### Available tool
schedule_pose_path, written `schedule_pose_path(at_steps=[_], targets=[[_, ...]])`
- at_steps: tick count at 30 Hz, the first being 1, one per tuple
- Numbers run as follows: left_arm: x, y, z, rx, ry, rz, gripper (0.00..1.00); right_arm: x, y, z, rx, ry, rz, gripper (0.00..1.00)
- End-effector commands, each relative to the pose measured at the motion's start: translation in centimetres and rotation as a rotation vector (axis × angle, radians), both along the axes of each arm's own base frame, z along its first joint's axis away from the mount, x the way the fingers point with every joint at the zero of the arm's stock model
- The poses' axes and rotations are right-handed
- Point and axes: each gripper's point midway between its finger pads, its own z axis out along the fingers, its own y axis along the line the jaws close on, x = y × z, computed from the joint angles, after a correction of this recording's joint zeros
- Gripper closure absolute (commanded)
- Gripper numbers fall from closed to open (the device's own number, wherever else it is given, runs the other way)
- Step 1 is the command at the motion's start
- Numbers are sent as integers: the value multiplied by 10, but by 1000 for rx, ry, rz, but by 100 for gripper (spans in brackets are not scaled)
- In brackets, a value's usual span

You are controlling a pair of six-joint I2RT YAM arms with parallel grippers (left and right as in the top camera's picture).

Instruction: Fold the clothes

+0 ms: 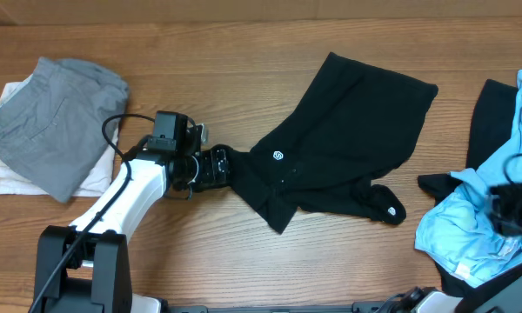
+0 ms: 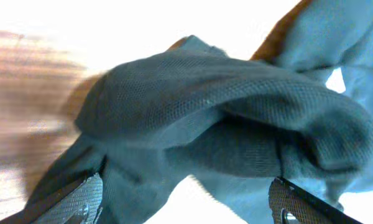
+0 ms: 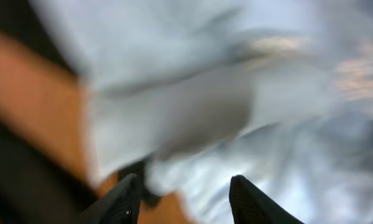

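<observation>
**A:** Left gripper (image 1: pixel 224 167) sits at the corner of the black shirt (image 1: pixel 339 143) mid-table, jaws spread wide around the cloth. Looks like the grasping step.

**B:** Right gripper (image 3: pixel 183 194) hangs parted over the blue garment (image 1: pixel 465 228). Next call: pinch that corner firmly, then fold.

Bare counter (image 1: pixel 244 43) along far edge, also front centre: free passage. Left end blocked: grey garment (image 1: pixel 56 126) on white garment (image 1: pixel 7 181). Left arm (image 1: pixel 130 196) slants across front-left, jaws wide apart at corner of black shirt (image 1: pixel 348 139) (fabric bunched between them). Shirt fills middle. Narrow wood strip, then right end crowded: light blue garment (image 1: pixel 461 230) over black cloth (image 1: pixel 491 113).
</observation>
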Motion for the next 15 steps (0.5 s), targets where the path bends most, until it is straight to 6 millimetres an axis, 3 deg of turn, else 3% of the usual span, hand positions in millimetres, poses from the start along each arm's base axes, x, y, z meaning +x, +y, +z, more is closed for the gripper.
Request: schedule_pose_path(at_steps=[1,4,11,13,14,15], targets=[[10,-11,9,-54,-40,-18,12,28,30,19,-48,-74,221,48],[19,-13,14,-60,-83,-19,14,37,49,16,-82,-31,324,47],[22,-8,12,-33,-92,-7,32,49,74,12,-155,21,444,44],[21,-8,12,-32,-89,-8,25,52,78,13,-162,17,461,43],[21,-8,12,-31,-91,-11,12,52,78,13,-167,19,464,41],[22,-7,12,-24,-97,-18,7,52,77,13,-172,22,464,40]])
